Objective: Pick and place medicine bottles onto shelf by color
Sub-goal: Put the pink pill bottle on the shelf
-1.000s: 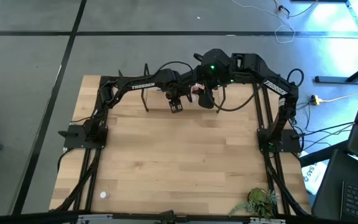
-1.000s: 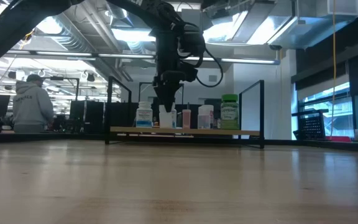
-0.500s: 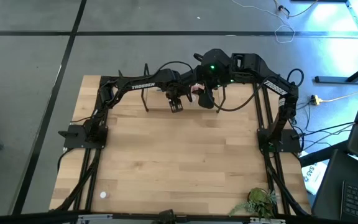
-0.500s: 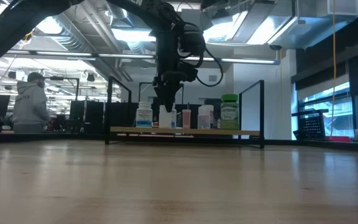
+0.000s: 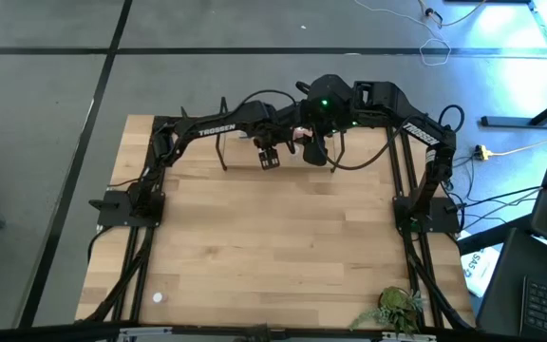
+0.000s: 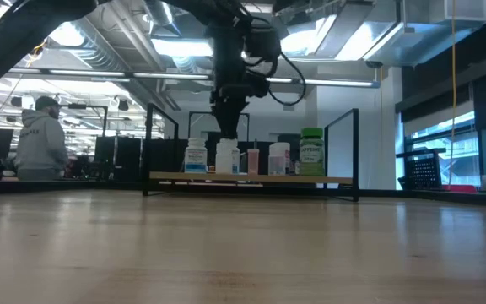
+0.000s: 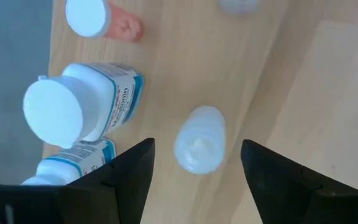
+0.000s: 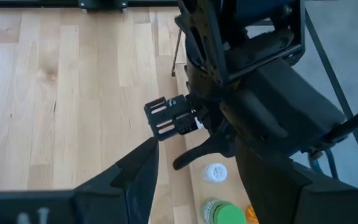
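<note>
The shelf (image 6: 251, 178) stands at the table's far edge with a row of medicine bottles upright on its board: a blue-labelled white one (image 6: 195, 157), a plain white one (image 6: 227, 157), a pink one (image 6: 253, 160), another pale one (image 6: 278, 159) and a green one (image 6: 311, 152). My left gripper (image 6: 227, 133) hangs open just above the plain white bottle (image 7: 199, 140), fingers pointing down on either side of it and clear of it. My right gripper (image 5: 314, 152) is open and waits higher up beside the left arm, over the shelf.
Two white-capped, blue-labelled bottles (image 7: 73, 109) and a pink one (image 7: 98, 18) stand close to the plain white bottle. A leafy plant (image 5: 394, 309) sits at the near right corner, and a small white thing (image 5: 158, 296) near the front left. A person (image 6: 42, 139) stands behind the table.
My left gripper has risen straight up from around the plain white bottle and now hangs above its cap. The bottle stays upright on the shelf board where it was.
</note>
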Controlling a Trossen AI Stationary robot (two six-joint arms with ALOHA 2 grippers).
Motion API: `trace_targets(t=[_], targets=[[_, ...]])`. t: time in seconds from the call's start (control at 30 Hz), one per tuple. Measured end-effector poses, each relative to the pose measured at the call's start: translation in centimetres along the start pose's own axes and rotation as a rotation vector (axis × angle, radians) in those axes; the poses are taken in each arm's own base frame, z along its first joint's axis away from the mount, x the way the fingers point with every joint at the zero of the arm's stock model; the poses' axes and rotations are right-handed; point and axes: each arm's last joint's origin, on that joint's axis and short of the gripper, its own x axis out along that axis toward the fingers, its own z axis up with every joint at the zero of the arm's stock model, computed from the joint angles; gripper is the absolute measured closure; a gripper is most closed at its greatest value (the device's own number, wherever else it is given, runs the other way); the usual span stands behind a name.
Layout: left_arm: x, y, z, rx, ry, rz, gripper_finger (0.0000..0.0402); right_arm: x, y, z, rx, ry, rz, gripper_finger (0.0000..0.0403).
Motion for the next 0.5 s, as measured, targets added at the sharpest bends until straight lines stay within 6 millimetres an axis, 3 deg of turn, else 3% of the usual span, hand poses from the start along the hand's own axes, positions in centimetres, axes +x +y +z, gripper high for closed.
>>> trace_targets(t=[0.27,0.5], targets=[[-3.4,-0.8,-0.4,-0.036,0.069,-0.031,0.0168,0.0,0.0,0.0,0.0,0.0,0.0,0.019],[-6.9,-1.4,-2.2,-0.09,0.124,-0.102,0.0168,0.0,0.0,0.0,0.0,0.0,0.0,0.019]])
